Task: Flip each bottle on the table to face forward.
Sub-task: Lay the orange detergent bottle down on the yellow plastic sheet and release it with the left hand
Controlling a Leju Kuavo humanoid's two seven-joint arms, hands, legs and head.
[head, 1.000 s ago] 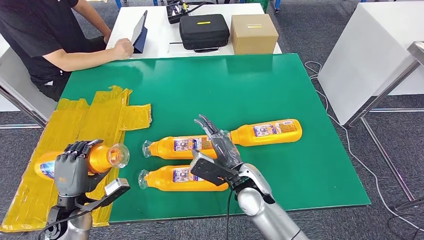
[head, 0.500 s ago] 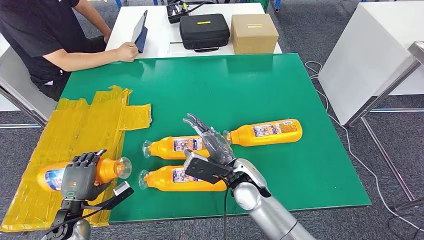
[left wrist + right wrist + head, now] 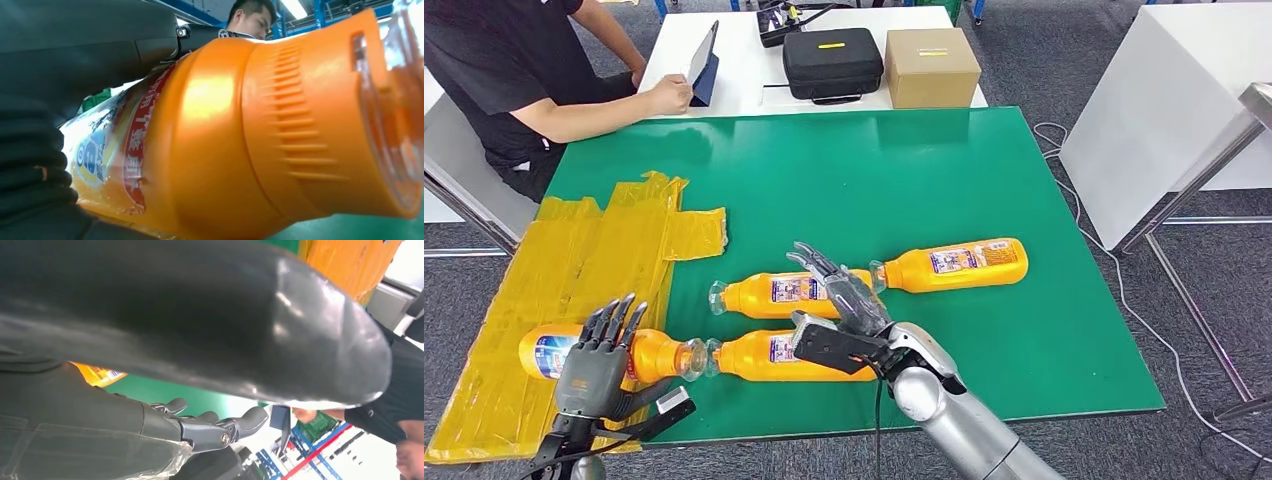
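Four orange bottles with clear caps lie on their sides. One (image 3: 954, 263) is at the right, one (image 3: 769, 293) in the middle, one (image 3: 799, 357) near the front edge. The fourth (image 3: 656, 355) (image 3: 225, 135) lies across the yellow tape and the mat's left edge, its cap meeting the front bottle's cap. My left hand (image 3: 596, 362) (image 3: 30, 165) stands just in front of this bottle with fingers spread upward, no longer wrapped round it. My right hand (image 3: 842, 298) (image 3: 210, 427) reaches over the middle and front bottles, fingers apart and holding nothing.
A green mat (image 3: 904, 180) covers the table. Crumpled yellow tape (image 3: 594, 250) spreads over its left side. A person (image 3: 514, 80) sits at the back left by a tablet (image 3: 703, 62). Behind stand a black case (image 3: 832, 62) and a cardboard box (image 3: 931, 66).
My left hand lowered the fourth bottle from the air onto the table edge and opened its fingers off it. My right hand drifted a little left over the middle bottle.
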